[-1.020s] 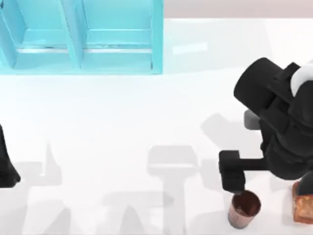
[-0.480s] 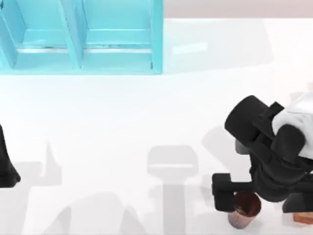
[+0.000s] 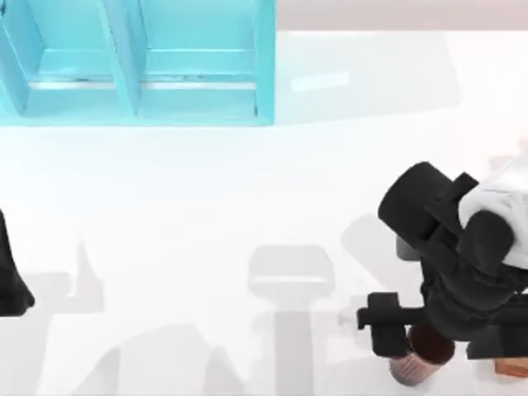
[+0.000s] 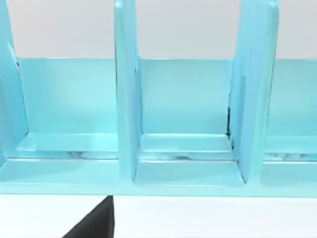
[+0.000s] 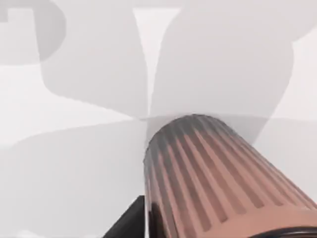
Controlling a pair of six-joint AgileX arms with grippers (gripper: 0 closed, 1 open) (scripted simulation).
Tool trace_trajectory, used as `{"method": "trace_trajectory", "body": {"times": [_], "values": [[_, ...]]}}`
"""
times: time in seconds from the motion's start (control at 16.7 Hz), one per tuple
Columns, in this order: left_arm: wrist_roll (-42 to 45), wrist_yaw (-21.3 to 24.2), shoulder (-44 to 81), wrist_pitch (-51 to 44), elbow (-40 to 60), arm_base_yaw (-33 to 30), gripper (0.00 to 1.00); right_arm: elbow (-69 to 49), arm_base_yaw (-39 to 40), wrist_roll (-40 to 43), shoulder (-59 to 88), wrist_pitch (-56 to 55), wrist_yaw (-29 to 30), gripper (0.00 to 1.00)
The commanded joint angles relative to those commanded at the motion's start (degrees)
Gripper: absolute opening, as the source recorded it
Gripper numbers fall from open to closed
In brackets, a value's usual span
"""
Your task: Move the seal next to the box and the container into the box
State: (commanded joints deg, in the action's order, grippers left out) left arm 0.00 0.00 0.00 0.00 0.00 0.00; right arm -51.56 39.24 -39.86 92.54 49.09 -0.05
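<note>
- Since a second ago, the right gripper (image 3: 412,330) has dropped from just above the cup (image 3: 422,356) down onto it, and the arm's bulk now hides most of the seal (image 3: 516,368), which a second ago lay plain at the near right edge.
- That cup stands at the near right of the table (image 3: 206,206), upright, its ribbed wall close under the right wrist camera (image 5: 218,173); whether anything lies inside it I cannot tell.
- Whether the fingers are apart or pinched on the rim I cannot tell; the arm covers them.
- Judged step: taking hold of the cup. Next it calls for a firm pinch, a lift, and a long carry to the far left.
- Far left stands the blue box (image 3: 136,66), split by dividers; the compartments seen look empty (image 4: 185,148).
- Left arm (image 3: 12,272) sits parked at the left edge.
</note>
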Motion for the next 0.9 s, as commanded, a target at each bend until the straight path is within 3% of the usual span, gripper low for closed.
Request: {"method": "trace_trajectory", "body": {"times": [0.48,0.9], "values": [[0.00,0.00,0.00,0.00,0.00,0.00,1.00,0.00,0.00,0.00,0.00,0.00,0.00,0.02],[0.00,0.00,0.00,0.00,0.00,0.00,1.00,0.00,0.00,0.00,0.00,0.00,0.00,0.00]]}}
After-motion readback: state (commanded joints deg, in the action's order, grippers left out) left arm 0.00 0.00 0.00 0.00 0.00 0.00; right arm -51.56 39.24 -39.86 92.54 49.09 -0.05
